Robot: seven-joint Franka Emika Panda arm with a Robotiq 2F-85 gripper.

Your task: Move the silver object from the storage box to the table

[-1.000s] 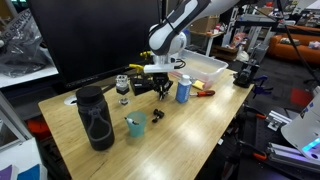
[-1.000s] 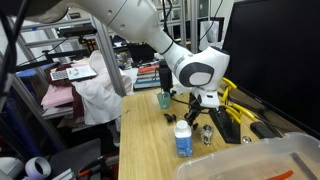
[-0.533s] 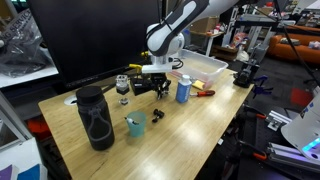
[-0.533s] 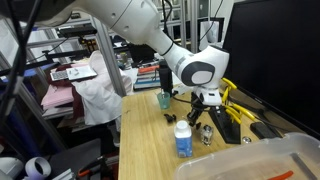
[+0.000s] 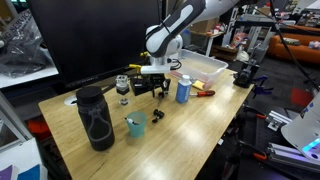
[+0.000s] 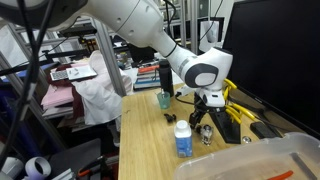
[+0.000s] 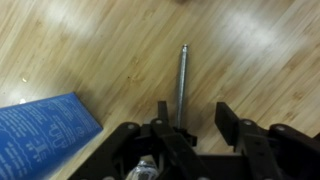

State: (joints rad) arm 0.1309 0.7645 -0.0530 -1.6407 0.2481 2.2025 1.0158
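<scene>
The silver object (image 7: 182, 80) is a thin metal rod lying flat on the wood-grain table (image 7: 90, 45). It shows clearly only in the wrist view. My gripper (image 7: 195, 115) hangs over it with the jaws open. The rod runs just inside the left finger (image 7: 162, 112), and its near end is hidden under the gripper body. In both exterior views the gripper (image 5: 157, 92) (image 6: 200, 118) is low over the table, next to the blue-labelled bottle (image 5: 183, 90). The white storage box (image 5: 205, 67) stands behind the bottle, and in an exterior view it fills the near corner (image 6: 255, 160).
The bottle's blue label (image 7: 45, 135) lies close on one side of the gripper. A large black cylinder (image 5: 95, 118), a teal cup (image 5: 136, 124) and a small jar (image 5: 122, 88) stand on the table. Red and yellow tools (image 5: 203, 92) lie near the box.
The gripper has shifted slightly over the table near the bottle. Nothing else has moved.
</scene>
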